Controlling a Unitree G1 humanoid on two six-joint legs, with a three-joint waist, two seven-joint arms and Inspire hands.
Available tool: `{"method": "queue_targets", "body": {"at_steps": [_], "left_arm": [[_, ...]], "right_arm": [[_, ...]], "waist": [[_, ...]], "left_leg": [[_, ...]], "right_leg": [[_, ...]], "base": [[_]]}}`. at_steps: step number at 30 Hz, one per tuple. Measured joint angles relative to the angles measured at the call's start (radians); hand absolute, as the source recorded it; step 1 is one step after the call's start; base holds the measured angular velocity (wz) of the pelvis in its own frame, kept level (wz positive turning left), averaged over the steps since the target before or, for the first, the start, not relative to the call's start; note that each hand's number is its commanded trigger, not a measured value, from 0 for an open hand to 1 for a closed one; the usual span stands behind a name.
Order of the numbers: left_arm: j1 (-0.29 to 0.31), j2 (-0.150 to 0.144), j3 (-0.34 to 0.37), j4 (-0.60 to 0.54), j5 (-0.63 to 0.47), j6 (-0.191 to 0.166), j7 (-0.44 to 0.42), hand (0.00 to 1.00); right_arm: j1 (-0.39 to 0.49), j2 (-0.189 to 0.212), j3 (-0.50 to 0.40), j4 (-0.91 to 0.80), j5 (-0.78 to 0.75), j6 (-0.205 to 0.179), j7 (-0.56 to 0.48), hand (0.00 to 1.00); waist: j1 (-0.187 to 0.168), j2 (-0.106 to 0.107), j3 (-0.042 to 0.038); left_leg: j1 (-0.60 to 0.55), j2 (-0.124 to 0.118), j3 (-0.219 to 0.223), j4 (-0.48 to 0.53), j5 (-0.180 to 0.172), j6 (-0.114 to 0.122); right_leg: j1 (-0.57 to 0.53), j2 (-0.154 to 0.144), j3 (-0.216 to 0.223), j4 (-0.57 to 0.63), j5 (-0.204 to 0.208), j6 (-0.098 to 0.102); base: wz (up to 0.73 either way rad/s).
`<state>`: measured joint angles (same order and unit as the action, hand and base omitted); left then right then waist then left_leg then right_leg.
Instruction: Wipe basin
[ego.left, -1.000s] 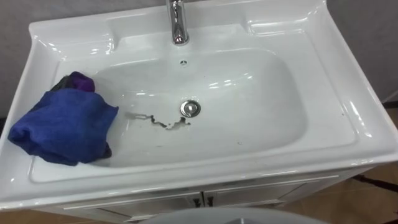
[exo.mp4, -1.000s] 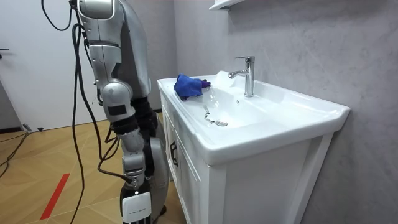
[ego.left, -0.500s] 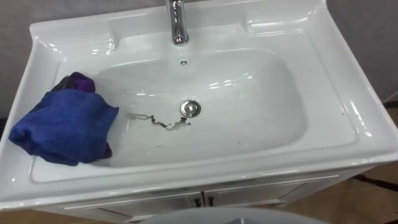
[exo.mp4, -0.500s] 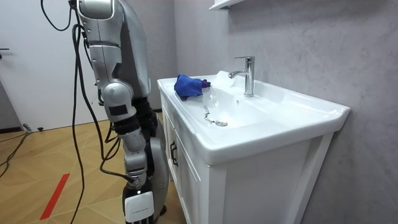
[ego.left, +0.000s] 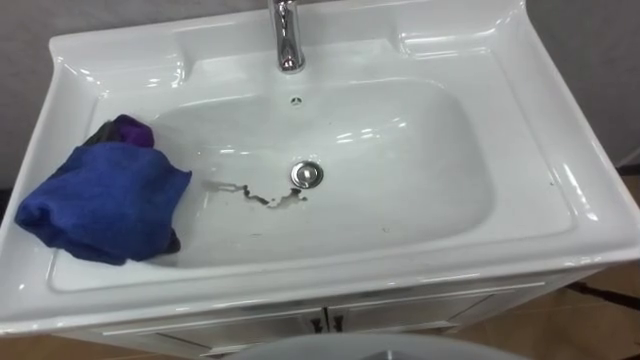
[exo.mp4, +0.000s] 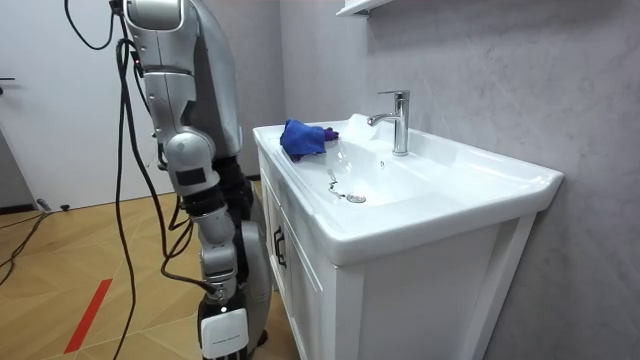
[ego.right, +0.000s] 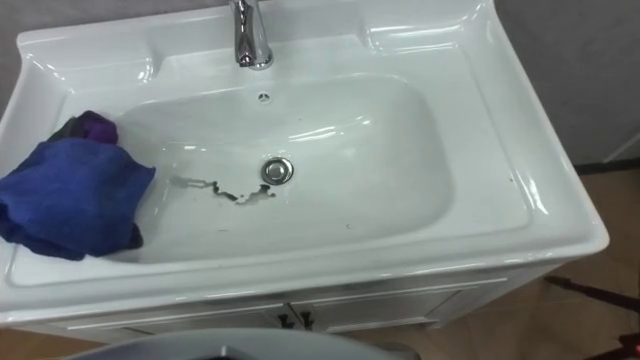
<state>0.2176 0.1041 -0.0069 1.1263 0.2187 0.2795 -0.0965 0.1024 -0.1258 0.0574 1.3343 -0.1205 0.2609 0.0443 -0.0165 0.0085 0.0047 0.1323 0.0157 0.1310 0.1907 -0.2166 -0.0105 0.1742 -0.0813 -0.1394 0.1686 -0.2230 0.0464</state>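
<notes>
White porcelain, and none of it wiped yet: the basin (ego.left: 520, 150) has a dark, crooked smear (ego.left: 255, 193) on its floor, just to the left of the drain (ego.left: 306, 174). The blue cloth (ego.left: 105, 200) lies bunched on the basin's left rim, its lower edge drooping into the bowl, with nothing holding it. The robot stands at the front of the cabinet (exo.mp4: 400, 300). Its right hand (exo.mp4: 222, 325) hangs low at its side, well apart from the cloth, and I cannot tell whether it is spread or closed.

What could go wrong, as I judge it:
- A reach from the front may shove the bundle outward over the left rim and onto the floor, since it sits close to that edge.
- Wiped with a bunched cloth, the smear may spread across the bowl rather than lift (little flat cloth would meet the glaze).
- A wide sweep toward the back could strike the tap (ego.left: 288, 35), which stands at the rear centre.

Counted:
- one basin
- one tap
- one drain
- one overflow hole (ego.left: 295, 100)
- one smear
- one cloth bundle, with a purple patch at its back that I cannot tell apart as a second cloth
- two small door handles (ego.left: 325, 323) on the cabinet
</notes>
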Motion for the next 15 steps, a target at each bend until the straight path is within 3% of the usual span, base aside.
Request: {"method": "queue_targets", "body": {"at_steps": [7, 11, 15], "left_arm": [[0.032, 0.0, 0.111, 0.011, -0.15, 0.002, 0.049, 0.0], [0.037, 0.003, 0.159, 0.011, -0.178, -0.003, 0.094, 0.0], [0.043, 0.026, 0.239, 0.012, -0.258, -0.007, 0.139, 0.0]], "right_arm": [[-0.002, -0.007, -0.023, 0.005, 0.02, 0.001, -0.012, 0.0], [-0.002, -0.018, -0.024, 0.004, 0.021, -0.003, -0.012, 0.0], [-0.002, -0.039, -0.047, 0.007, 0.025, -0.011, -0.01, 0.0]], "waist": [[0.001, 0.003, 0.0005], [0.017, 0.008, 0.0001], [0.03, 0.014, 0.0007]], "left_leg": [[-0.001, -0.001, 0.0, 0.0, 0.0, 0.0], [-0.004, -0.002, -0.008, 0.0, 0.0, 0.0], [-0.001, -0.005, -0.027, 0.008, 0.0, 0.0]], "right_leg": [[0.001, 0.0, -0.002, 0.0, 0.0, 0.0], [0.001, -0.001, -0.007, 0.0, 0.0, 0.0], [0.017, -0.003, -0.022, -0.002, 0.0, 0.0]], "base": [[0.0], [0.04], [0.11]]}}
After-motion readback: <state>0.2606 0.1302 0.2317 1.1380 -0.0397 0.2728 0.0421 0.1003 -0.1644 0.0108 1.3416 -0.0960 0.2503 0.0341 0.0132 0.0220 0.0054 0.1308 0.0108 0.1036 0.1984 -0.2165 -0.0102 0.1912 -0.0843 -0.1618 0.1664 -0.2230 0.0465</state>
